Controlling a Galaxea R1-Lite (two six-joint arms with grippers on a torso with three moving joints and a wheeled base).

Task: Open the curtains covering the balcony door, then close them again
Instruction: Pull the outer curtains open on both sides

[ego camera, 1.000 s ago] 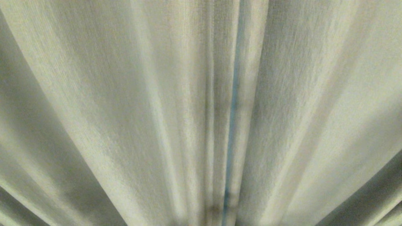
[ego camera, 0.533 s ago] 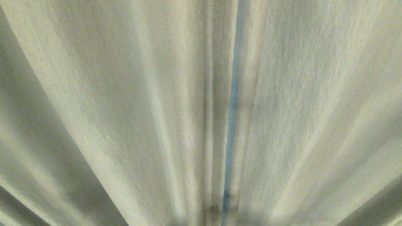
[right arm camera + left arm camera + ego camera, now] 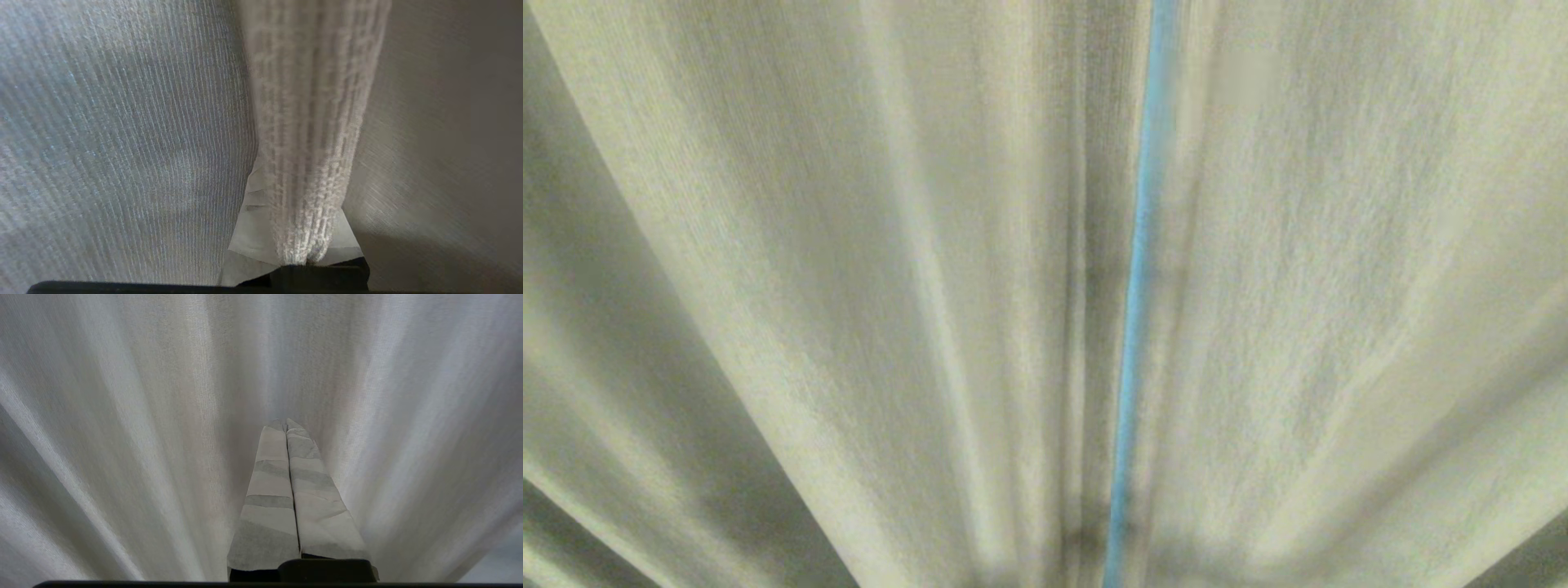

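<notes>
Two grippers show only in their own wrist views, and the head view holds nothing but cloth. Nearest in the right wrist view, the right gripper (image 3: pixel 292 228) has its pale taped fingers (image 3: pixel 251 241) pressed together on a bunched fold of heavy curtain (image 3: pixel 310 134), a coarse beige weave that rises straight out from between them as a narrow rope of fabric. On one side of that fold hangs a thinner, ribbed, bluish-grey layer, the sheer (image 3: pixel 122 134), lit from behind; on the other side lies a darker, smoother stretch of the heavy cloth in shadow.

The left gripper (image 3: pixel 285 424) is shut with nothing between its fingers (image 3: pixel 269 490), which are wrapped in pale striped tape and meet along one straight seam. Its tips point at the curtain and lie just before the pleats; whether they touch the cloth cannot be told.

Beyond, in the head view, the curtains (image 3: pixel 809 269) fill the whole picture as beige-grey pleats fanning outward from the bottom middle. A slim blue gap (image 3: pixel 1139 269) runs top to bottom just right of centre, where two edges of cloth stand slightly apart. What lies behind the gap cannot be made out.
</notes>
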